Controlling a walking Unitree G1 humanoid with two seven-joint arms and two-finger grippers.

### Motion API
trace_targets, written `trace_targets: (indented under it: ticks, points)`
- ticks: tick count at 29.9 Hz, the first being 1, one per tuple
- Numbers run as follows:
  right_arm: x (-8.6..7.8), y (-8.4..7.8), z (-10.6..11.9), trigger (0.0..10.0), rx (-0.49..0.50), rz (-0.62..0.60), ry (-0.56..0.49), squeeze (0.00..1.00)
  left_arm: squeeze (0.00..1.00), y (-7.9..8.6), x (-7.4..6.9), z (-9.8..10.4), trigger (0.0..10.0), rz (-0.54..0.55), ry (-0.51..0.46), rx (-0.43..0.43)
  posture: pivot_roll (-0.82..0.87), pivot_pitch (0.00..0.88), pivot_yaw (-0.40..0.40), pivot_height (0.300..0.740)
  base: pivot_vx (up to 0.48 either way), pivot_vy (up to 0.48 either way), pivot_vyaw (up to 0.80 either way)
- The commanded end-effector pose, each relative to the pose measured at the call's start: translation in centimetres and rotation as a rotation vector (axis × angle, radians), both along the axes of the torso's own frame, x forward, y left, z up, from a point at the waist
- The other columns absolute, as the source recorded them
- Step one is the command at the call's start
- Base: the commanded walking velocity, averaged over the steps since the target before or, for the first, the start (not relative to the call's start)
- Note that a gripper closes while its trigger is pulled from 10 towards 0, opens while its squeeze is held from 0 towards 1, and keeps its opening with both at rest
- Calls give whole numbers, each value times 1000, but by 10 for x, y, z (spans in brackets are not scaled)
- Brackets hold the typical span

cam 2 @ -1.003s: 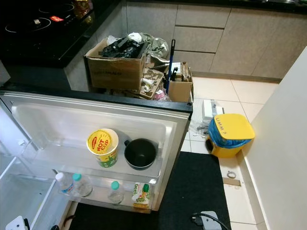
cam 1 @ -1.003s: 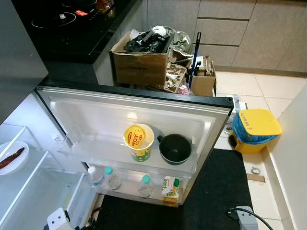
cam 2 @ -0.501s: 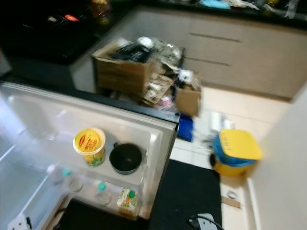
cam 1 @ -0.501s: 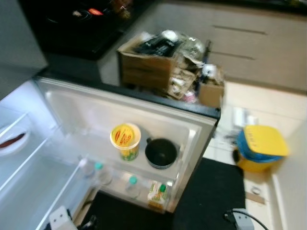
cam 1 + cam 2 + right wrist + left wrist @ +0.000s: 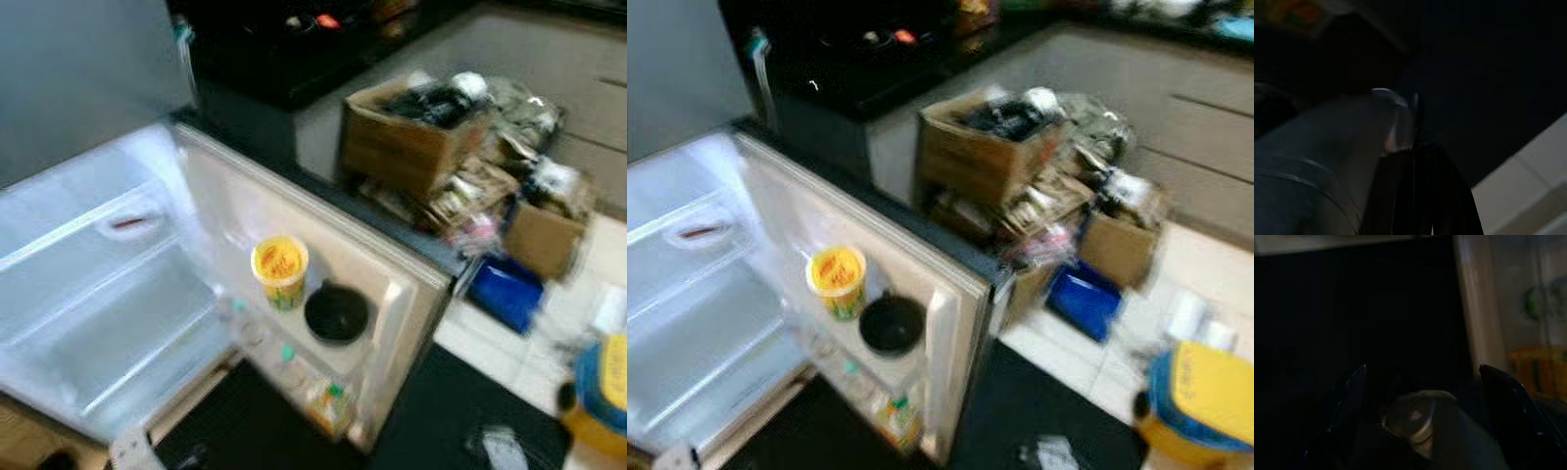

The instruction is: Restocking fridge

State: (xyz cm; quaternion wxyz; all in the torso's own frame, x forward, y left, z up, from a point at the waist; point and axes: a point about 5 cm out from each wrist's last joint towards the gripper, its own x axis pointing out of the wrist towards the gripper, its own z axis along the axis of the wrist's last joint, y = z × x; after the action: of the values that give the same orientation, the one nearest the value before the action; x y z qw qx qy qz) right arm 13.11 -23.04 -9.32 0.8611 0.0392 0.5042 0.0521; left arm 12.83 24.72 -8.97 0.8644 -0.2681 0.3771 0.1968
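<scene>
The fridge door (image 5: 392,269) stands wide open, and the picture is blurred. Its upper rack holds a yellow noodle cup (image 5: 280,269) beside a black bowl (image 5: 336,313). The lower rack carries small water bottles (image 5: 247,328) and a green and yellow carton (image 5: 328,406). Inside the fridge, a white plate (image 5: 132,223) with a dark reddish strip rests on a glass shelf (image 5: 88,294). In the dark left wrist view my left gripper (image 5: 1422,367) hangs low with its fingers spread. My right gripper (image 5: 1415,147) hangs over the black mat with its fingers together.
Cardboard boxes (image 5: 416,147) full of clutter stand on the floor behind the door, against the counter. A blue item (image 5: 509,289) lies by them. A yellow-lidded bin (image 5: 1205,392) sits at the right. A black mat (image 5: 460,411) covers the floor before the fridge. The black hob (image 5: 313,39) is above.
The whole picture has swung and blurred as the camera turned, and more of the fridge interior shows now. The things on the door racks have kept their places.
</scene>
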Motion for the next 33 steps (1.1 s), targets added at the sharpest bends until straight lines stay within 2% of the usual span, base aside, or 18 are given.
trace_targets:
  ticks: [1,16,25,33]
  points:
    - [-1,4,-1,10000,13,-12,1,0,0,0,-1,0,10000,-6,5,2,-58,68,-23,740,0,-465,788]
    - [-1,5,-2,10000,17,-7,4,0,0,-1,-1,-1,10000,-4,15,-7,-60,72,-19,740,0,-427,785]
    - [3,4,0,10000,0,-27,-1,0,0,-5,1,-1,10000,-16,14,-11,-63,70,-17,740,0,0,0]
    - [22,7,7,10000,23,-24,-71,0,0,-7,1,-2,10000,-26,12,-20,-60,71,-17,740,0,-471,0]
